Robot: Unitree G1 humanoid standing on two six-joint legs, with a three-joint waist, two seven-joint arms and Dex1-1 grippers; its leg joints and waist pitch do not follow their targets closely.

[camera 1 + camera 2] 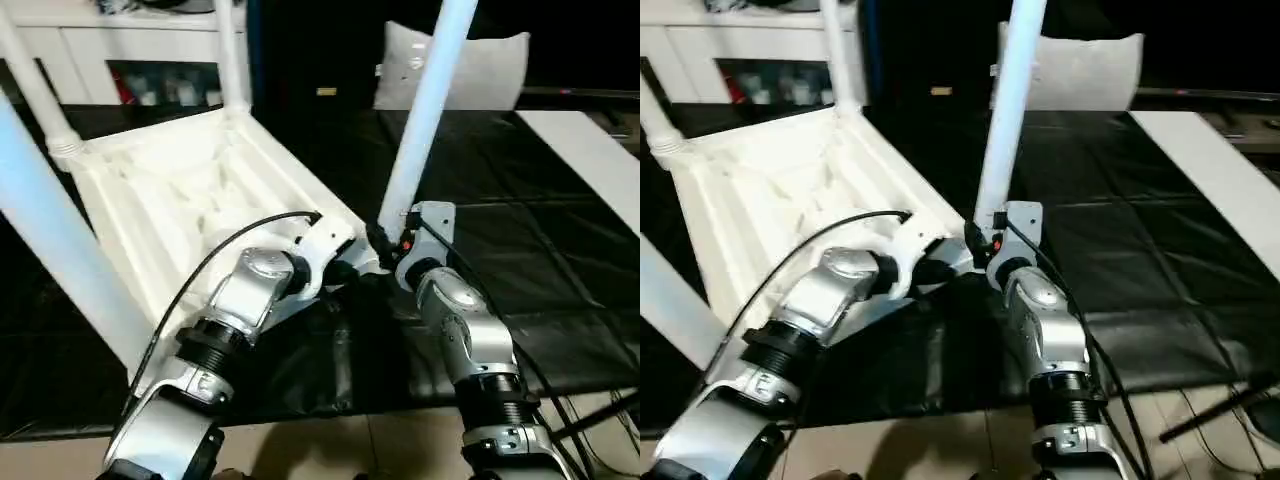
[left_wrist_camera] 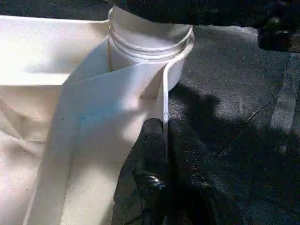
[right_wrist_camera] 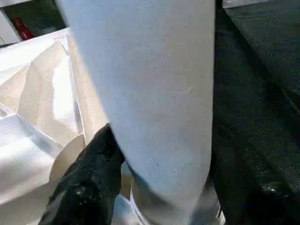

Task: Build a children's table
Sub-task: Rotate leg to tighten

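White plastic rectangular table top (image 1: 190,190) lies upside down w/ ribbed underside up, tilted, on a black sheet (image 1: 520,260) covering the desk. Round corner sockets at its corners. Long white tapered tubular leg (image 1: 425,110) stands in the near corner socket (image 2: 150,47), leaning a bit toward the back. Another leg (image 1: 232,55) rises from the far corner, one more (image 1: 30,85) from the far-left corner, & a fourth leg (image 1: 60,250) runs across the left foreground.

Left claw (image 2: 161,154) is closed narrow on the thin edge wall of the top, just beside the near socket; one black finger (image 2: 145,164) sits inside the rim, the other outside. Right claw (image 3: 159,187) wraps around the base of the near leg: black finger (image 3: 89,178) on one side, the second on the other, so it's holding that leg right above the socket. Silver forearms come up from the bottom edge, left (image 1: 230,310) & right (image 1: 465,330).

Behind: grey-white pillow (image 1: 480,65) at the back, white cabinet w/ glass doors (image 1: 130,60) back left, white board (image 1: 590,150) lying at the right edge of the sheet. Light floor (image 1: 380,445) near the robot.
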